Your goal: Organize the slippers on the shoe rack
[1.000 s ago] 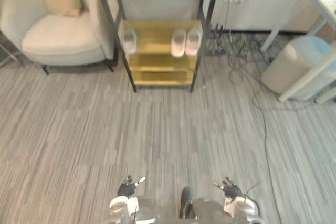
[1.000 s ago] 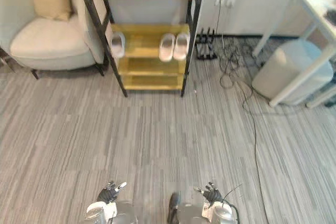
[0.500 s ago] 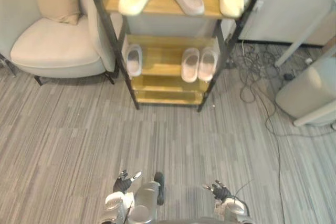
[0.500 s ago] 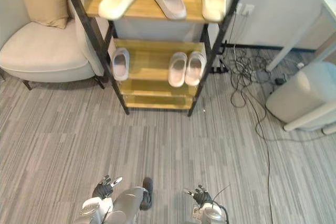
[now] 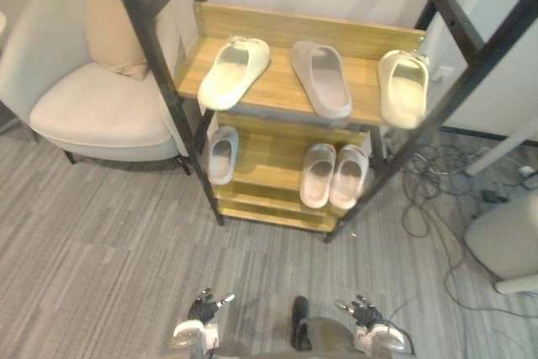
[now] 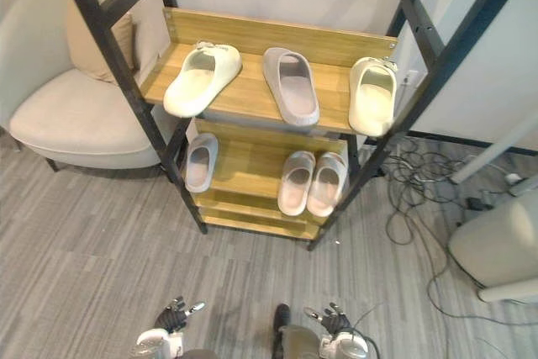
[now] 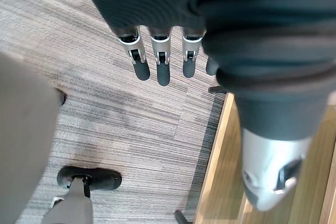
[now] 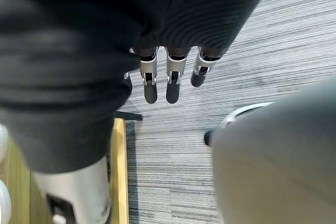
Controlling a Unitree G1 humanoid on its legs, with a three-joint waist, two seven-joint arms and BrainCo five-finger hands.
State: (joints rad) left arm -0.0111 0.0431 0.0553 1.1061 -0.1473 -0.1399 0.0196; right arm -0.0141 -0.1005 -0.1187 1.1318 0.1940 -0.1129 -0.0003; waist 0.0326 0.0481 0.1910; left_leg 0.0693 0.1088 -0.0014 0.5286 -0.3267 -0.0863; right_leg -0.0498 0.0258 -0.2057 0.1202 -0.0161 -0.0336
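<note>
**Empty hands low, mixed-up rack dead ahead**

Down close, the left hand (image 5: pixel 202 308) and right hand (image 5: pixel 363 313) hang some way above the striped floor (image 5: pixel 101 250). Both sets of fingers (image 7: pixel 157 69) are straight, loosely spread and holding nothing, which I'd say leaves them free for a first pick. Beyond them stands the shoe rack (image 5: pixel 277 81). On its lower shelf (image 5: pixel 269 161) a lone grey slipper (image 5: pixel 222 154) sits at the left, well apart from a pale pair (image 5: pixel 334 175) lying neatly side by side. On the upper shelf, the left cream slipper (image 5: pixel 234 71) lies askew and the mauve-grey slipper (image 5: pixel 322 79) angles between. The right cream slipper (image 5: pixel 403 88) overhangs the front edge, so the creams look split, probably the mismatch to fix
</note>
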